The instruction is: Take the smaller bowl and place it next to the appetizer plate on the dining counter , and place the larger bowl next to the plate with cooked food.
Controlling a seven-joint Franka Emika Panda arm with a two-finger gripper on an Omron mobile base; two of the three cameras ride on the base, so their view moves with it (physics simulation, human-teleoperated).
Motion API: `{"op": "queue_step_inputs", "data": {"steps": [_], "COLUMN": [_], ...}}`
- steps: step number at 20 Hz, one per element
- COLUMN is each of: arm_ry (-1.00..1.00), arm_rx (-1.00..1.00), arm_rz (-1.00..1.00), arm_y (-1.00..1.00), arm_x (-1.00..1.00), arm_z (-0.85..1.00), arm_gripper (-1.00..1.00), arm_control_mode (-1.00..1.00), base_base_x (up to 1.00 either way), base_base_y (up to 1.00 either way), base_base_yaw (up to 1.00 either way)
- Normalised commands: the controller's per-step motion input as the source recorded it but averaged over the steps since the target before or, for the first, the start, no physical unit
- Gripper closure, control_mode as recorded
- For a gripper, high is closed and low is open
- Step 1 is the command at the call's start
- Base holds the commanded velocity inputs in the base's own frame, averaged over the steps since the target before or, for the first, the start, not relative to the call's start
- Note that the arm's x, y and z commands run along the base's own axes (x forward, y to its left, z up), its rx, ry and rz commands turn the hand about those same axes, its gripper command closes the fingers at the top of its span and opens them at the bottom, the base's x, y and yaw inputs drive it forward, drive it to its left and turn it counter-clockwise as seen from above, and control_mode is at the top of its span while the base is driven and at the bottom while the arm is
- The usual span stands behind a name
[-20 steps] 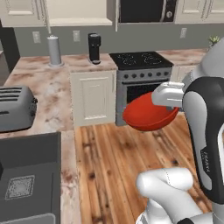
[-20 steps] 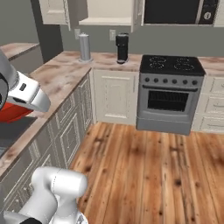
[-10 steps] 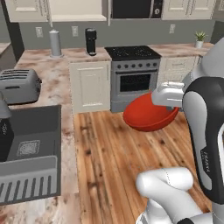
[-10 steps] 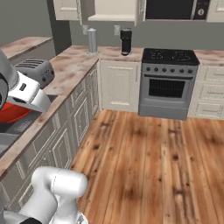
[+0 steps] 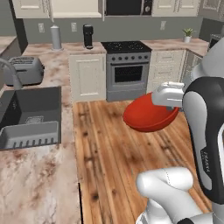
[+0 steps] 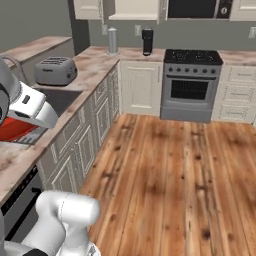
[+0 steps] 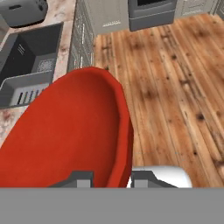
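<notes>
You have the gripper point(image 7: 108, 181) clamped on the rim of the smaller bowl point(image 5: 148, 115), carrying it high above the wooden floor point(image 6: 175, 170), probably so it clears the bench point(image 5: 35, 175) edges during the drive.

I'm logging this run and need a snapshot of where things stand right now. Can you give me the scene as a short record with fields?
setting: simulated kitchen with wooden floor
held object: smaller bowl, glossy red-orange, carried in the air over the floor
gripper: shut on the bowl's rim, one finger inside and one outside
bowl contents: nothing in it, hand view
worktop: marble, with sink and toaster
back wall: stove, dark grinder, grey canister
task stage: bowl picked up, not yet placed
</notes>
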Motion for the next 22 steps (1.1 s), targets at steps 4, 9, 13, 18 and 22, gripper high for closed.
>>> {"op": "queue_step_inputs", "data": {"steps": [4, 9, 13, 18, 22], "arm_ry": [0.00, 0.00, 0.00, 0.00, 0.00], "arm_rx": [0.00, 0.00, 0.00, 0.00, 0.00], "arm_rz": [0.00, 0.00, 0.00, 0.00, 0.00], "arm_y": [0.00, 0.00, 0.00, 0.00, 0.00], "arm_x": [0.00, 0.00, 0.00, 0.00, 0.00], "arm_z": [0.00, 0.00, 0.00, 0.00, 0.00], "arm_gripper": [1.00, 1.00, 1.00, 1.00, 1.00], "arm_control_mode": [1.00, 1.00, 1.00, 1.00, 1.00], "base_base_x": [-1.00, -1.00, -1.00, -1.00, -1.00], "base_base_y": [0.00, 0.00, 0.00, 0.00, 0.00], "base_base_yaw": [0.00, 0.00, 0.00, 0.00, 0.00]}}
